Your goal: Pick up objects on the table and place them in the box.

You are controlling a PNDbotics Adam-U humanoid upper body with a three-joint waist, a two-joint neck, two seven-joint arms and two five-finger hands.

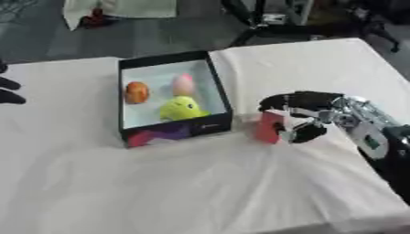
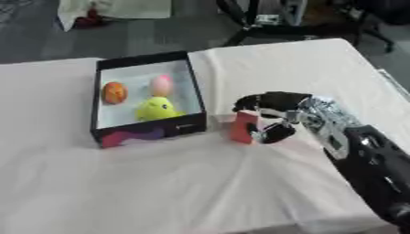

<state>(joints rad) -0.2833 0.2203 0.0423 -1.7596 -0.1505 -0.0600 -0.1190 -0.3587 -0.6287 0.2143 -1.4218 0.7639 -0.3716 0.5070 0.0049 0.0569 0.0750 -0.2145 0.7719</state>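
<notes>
step: grasping the small red upright block (image 1: pixel 271 126) on the white-clothed table (image 1: pixel 200 183), just off the box's 3 o'clock corner; it then has to go into the box.
box: black-walled open cardboard box with pale floor (image 1: pixel 220 93), sits at about 10 o'clock from table centre. Inside: an orange round item (image 1: pixel 137 92), a pink egg-shaped item (image 1: pixel 183 84), a yellow-green soft toy (image 1: pixel 181 109).
right hand: right hand (image 1: pixel 304 116), black with silver wrist, comes in from 4 o'clock. Fingers curl over the block's top and 3 o'clock side, thumb low at its base; looks closed on the block, which appears to be resting on the cloth.
left hand: only dark fingertips of the left hand (image 1: pixel 9 91) at the 9 o'clock edge; can't tell their state.
how to do it well: lift straight up before moving toward 9 o'clock, clear the near wall, release over the free floor patch at the box's 3 o'clock side, away from the toy.
risk: block is tall and narrow, may tip if the fingers drag.
view difference: left eye shows the left fingertips; right eye doesn't. Right eye shows more of the right forearm (image 2: pixel 372 169) running to 5 o'clock.
</notes>
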